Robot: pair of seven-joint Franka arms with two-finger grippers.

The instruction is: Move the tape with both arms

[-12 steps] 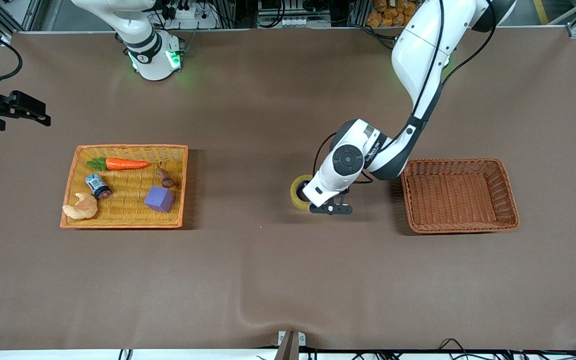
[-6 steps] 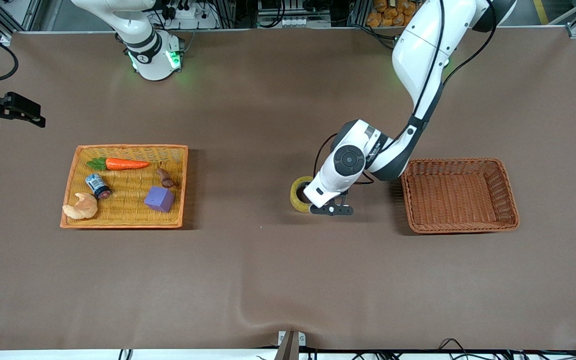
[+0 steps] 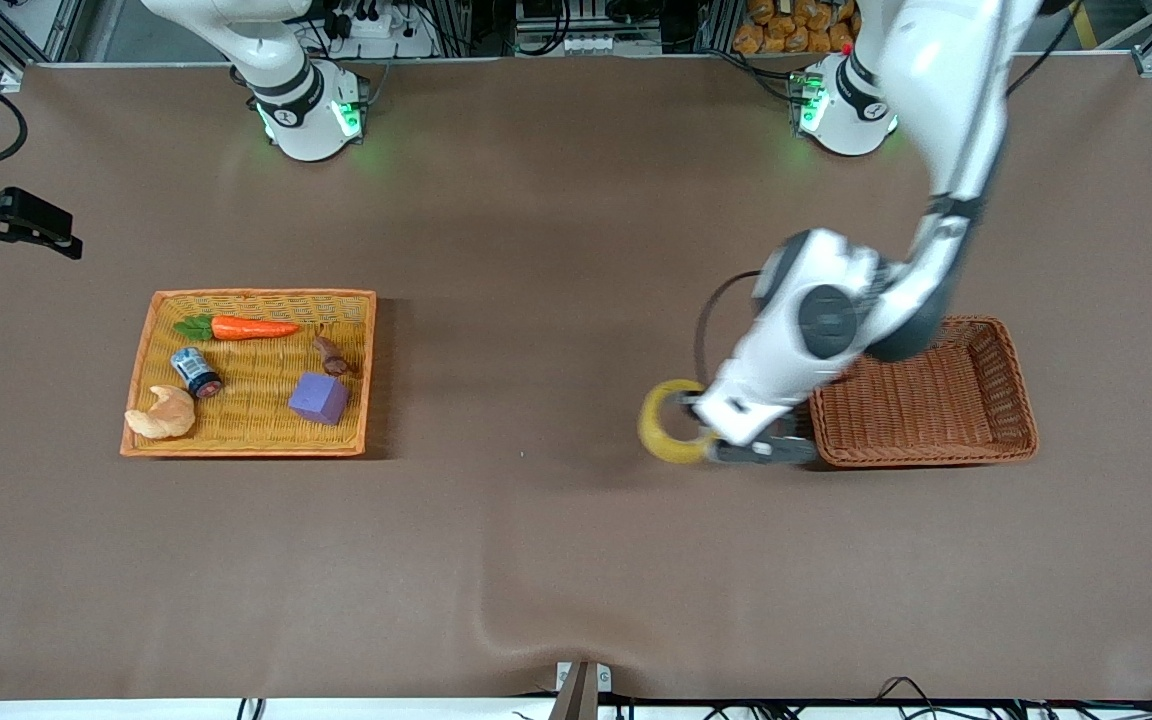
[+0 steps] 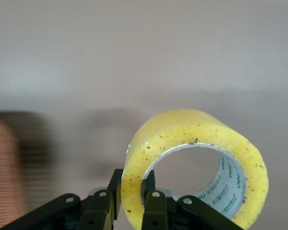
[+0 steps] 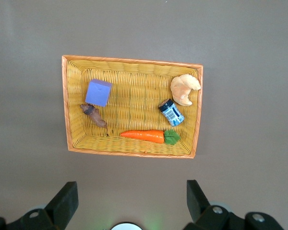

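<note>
Fingers [image 4: 103,211] of the left gripper [image 3: 736,445] pinched the tape [image 3: 671,435] wall above the bench [image 3: 536,550]; the right gripper [image 5: 129,201] waited, spread open.

- The front view looks down from high across the surface [image 3: 536,560], facing both arm bases.
- The left wrist view sits close, past its end effector [image 4: 132,207], on the tape [image 4: 194,165].
- The right wrist view looks down from high over the yellow tray [image 5: 130,64], which the front view shares [image 3: 256,296].

The left pincer [image 3: 726,440] has lifted the tape [image 3: 671,425] off the desk [image 3: 536,560] and carried it toward the brown basket [image 3: 926,400].
</note>
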